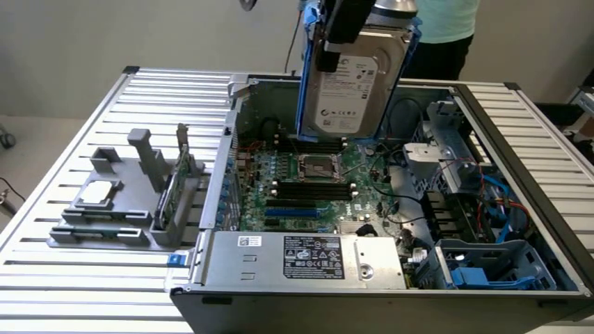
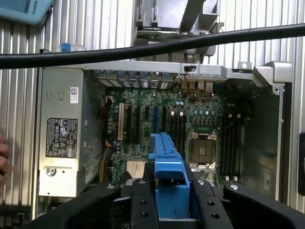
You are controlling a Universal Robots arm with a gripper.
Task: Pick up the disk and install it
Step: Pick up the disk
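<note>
The disk [image 1: 355, 87], a silver-grey hard drive with a white label in a blue carrier, hangs upright in the air over the far part of the open computer case [image 1: 506, 132]. My gripper [image 1: 341, 31] is shut on its upper end. In the wrist view the blue carrier of the disk [image 2: 167, 164] sits between my black fingers [image 2: 143, 202], with my gripper [image 2: 174, 204] looking down on the motherboard [image 2: 157, 119]. The disk is well above the board and touches nothing in the case.
A drive cage with blue parts [image 1: 483, 268] sits at the case's near right corner, beside the power supply [image 1: 307, 257]. A grey fixture [image 1: 102, 223] on the slatted table holds a small silver chip [image 1: 97, 195] and a green card [image 1: 181, 177]. A person [image 1: 446, 28] stands behind; a hand [image 2: 4, 160] is nearby.
</note>
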